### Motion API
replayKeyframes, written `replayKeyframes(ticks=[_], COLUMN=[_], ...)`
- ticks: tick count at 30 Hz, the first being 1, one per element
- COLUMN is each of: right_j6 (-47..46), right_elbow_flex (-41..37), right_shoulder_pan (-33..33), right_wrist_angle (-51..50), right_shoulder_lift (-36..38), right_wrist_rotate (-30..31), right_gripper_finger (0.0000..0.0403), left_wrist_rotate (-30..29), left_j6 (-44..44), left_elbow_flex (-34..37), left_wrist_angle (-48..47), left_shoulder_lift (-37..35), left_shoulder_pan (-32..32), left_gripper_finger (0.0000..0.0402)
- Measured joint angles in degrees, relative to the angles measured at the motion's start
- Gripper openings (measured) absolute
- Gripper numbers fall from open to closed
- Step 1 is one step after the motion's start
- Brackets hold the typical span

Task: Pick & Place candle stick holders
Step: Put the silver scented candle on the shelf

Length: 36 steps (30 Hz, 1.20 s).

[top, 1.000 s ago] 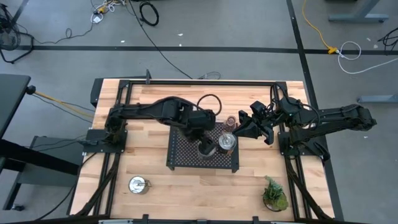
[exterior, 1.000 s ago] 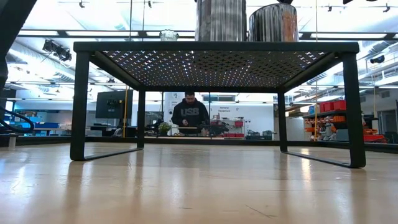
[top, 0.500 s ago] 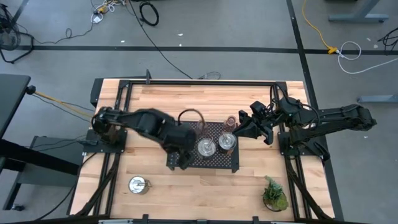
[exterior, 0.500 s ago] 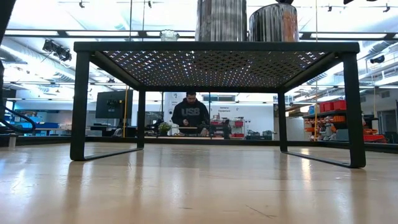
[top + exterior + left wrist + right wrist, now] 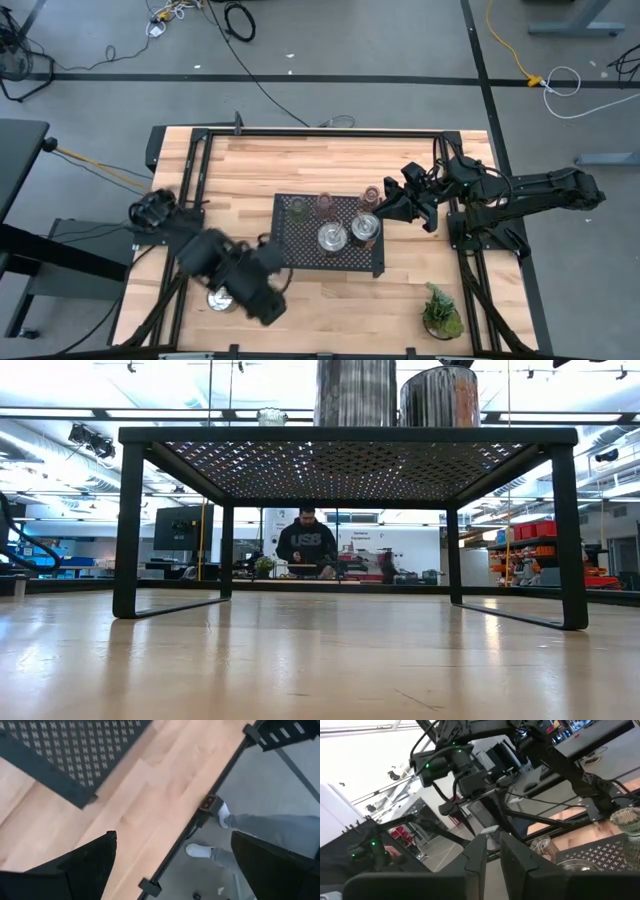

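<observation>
While seen from above, the left gripper [image 5: 262, 300] reaches high over the table's front beside a silver holder [image 5: 221, 297], with jaws spread. Five holders sit on the black tray [image 5: 290, 250]. From its wrist, the right gripper [image 5: 492, 851], jaws pressed together, hovers beside the tray.

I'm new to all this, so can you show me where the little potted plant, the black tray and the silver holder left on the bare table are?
potted plant [image 5: 440, 312], high view, its green leaves.
black tray [image 5: 300, 252], high view, bare perforated surface.
silver holder [image 5: 217, 298], high view, visible rim beside the arm.

Two dark jointed arms w/ black cables; green LEDs on the housing.
</observation>
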State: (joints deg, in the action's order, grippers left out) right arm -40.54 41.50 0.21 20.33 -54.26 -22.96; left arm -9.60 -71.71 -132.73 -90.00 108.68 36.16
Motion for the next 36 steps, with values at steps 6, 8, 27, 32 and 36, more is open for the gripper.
replayKeyframes(ticks=[6, 8, 27, 32, 36], right_j6=[-0.4, -0.4, -2.5, -2.3, -2.1], right_elbow_flex=[0.0, 0.0, 0.0, 0.0, 0.0], right_shoulder_pan=[0.0, 0.0, 0.0, 0.0, 0.0], right_wrist_angle=[-0.1, -0.1, -0.3, -0.3, -0.3], right_shoulder_lift=[0.0, 0.0, 0.0, 0.0, 0.0], right_wrist_rotate=[0.0, 0.0, 0.0, 2.6, 3.9], right_gripper_finger=[0.0052, 0.0052, 0.0052, 0.0052, 0.0052], left_wrist_rotate=[1.5, 4.6, 9.5, 8.3, 5.5], left_j6=[-14.0, -18.8, -20.7, -20.5, -17.7], left_elbow_flex=[8.8, 15.2, 30.1, 30.1, 30.1], left_wrist_angle=[0.1, -0.1, 3.4, 11.7, 16.5], left_shoulder_lift=[-1.6, -3.3, -6.0, -6.0, -6.0], left_shoulder_pan=[6.7, 8.4, 13.1, 13.2, 13.1], left_gripper_finger=[0.0394, 0.0394, 0.0394, 0.0394, 0.0394])
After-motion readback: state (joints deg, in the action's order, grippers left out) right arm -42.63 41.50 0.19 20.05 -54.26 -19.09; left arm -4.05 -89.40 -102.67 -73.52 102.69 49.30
